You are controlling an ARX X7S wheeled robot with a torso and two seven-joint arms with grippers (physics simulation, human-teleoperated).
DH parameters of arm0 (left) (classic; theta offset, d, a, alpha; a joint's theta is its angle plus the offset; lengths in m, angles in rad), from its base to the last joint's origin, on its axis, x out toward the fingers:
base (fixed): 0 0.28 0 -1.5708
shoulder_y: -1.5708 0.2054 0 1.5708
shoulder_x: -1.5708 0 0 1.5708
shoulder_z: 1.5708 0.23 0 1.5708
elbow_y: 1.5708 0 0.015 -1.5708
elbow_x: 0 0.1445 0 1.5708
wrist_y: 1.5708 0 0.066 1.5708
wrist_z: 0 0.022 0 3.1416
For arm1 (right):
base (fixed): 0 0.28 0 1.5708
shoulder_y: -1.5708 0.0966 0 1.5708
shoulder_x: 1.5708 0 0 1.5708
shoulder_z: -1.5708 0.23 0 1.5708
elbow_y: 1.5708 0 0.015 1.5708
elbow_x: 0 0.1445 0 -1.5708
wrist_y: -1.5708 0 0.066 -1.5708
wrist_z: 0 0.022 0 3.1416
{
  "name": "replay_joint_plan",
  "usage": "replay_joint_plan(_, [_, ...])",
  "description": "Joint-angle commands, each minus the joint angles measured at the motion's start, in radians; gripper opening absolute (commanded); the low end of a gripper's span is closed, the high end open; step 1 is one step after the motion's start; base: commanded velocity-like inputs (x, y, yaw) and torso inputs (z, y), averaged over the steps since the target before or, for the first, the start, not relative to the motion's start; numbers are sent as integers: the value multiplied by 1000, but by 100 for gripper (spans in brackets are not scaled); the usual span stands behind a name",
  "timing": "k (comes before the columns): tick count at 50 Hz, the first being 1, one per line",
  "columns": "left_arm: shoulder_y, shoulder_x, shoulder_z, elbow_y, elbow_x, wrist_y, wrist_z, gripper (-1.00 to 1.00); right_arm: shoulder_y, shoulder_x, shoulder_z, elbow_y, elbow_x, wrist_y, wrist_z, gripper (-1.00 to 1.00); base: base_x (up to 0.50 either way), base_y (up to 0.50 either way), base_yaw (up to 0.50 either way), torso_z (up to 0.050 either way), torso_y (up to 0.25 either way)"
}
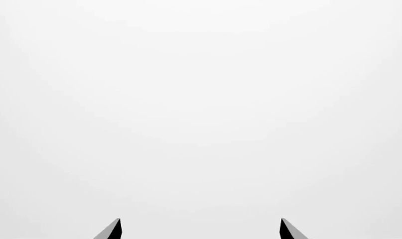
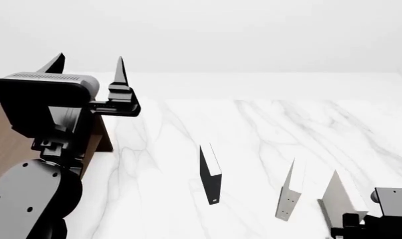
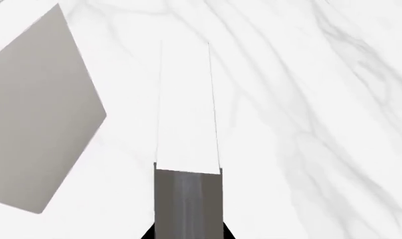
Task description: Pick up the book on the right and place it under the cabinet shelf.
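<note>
The book point(image 2: 337, 196), pale with white page edges, stands slightly tilted at the table's near right. In the right wrist view the book point(image 3: 186, 199) shows its shaded spine between the black jaws, which press against both of its sides. My right gripper point(image 2: 352, 220) is shut on it low at the frame's corner. The dark brown cabinet shelf point(image 2: 3, 142) stands at the far left, mostly hidden behind my left arm. My left gripper point(image 2: 87, 67) is raised in front of it, open and empty. In its own wrist view the left gripper point(image 1: 201, 230) faces only blank white.
A black book point(image 2: 210, 180) stands upright mid-table. A grey book point(image 2: 287, 196) with small dots on its spine stands just left of the pale one, and its grey cover point(image 3: 38, 119) fills the right wrist view's side. The marble table point(image 2: 274, 129) extends beyond.
</note>
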Motion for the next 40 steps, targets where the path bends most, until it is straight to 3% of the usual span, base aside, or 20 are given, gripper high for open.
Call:
replay_joint_plan(1, [-6, -6, -2, 5, -9, -6, -3, 100, -3, 4, 7, -18, 0, 16, -2, -100, 0, 0, 0, 0, 0])
replay_joint_plan(40, [-39, -40, -61, 37, -57, -33, -22, 100, -46, 153, 262, -411, 185, 135, 241, -100, 0, 0, 0, 0, 1])
